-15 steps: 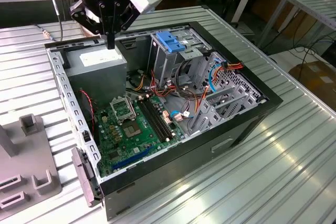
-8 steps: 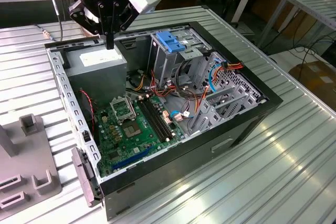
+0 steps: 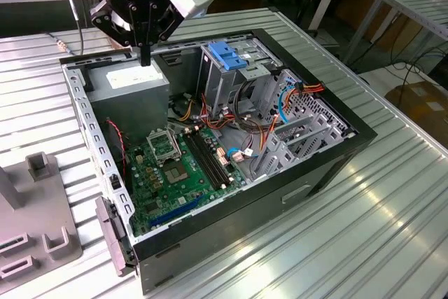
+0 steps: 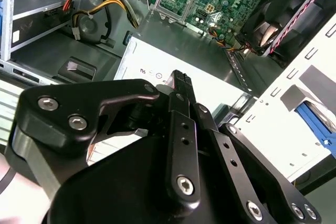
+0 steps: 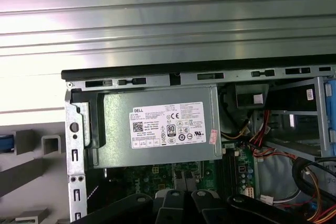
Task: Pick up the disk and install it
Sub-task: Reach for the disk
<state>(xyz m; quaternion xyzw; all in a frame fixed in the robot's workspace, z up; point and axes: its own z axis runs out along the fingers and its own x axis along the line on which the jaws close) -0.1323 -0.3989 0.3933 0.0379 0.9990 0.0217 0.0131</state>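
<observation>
Nothing picked up yet: the gripper is empty and the disk is off at the stand.

On the exterior view's left a grey stand (image 3: 31,222) sits beside the open case (image 3: 329,173). In the first wrist view a blue edge at that stand is probably the disk (image 5: 5,143) in its carrier, well apart from the arm. The gripper (image 3: 145,52) hangs over the power supply (image 3: 136,82), its fingers pressed together on nothing. Further right the drive cage (image 3: 234,75) with its blue latch (image 3: 227,54) looks unfilled. By this showing, both the pick and the install remain to be done.
</observation>
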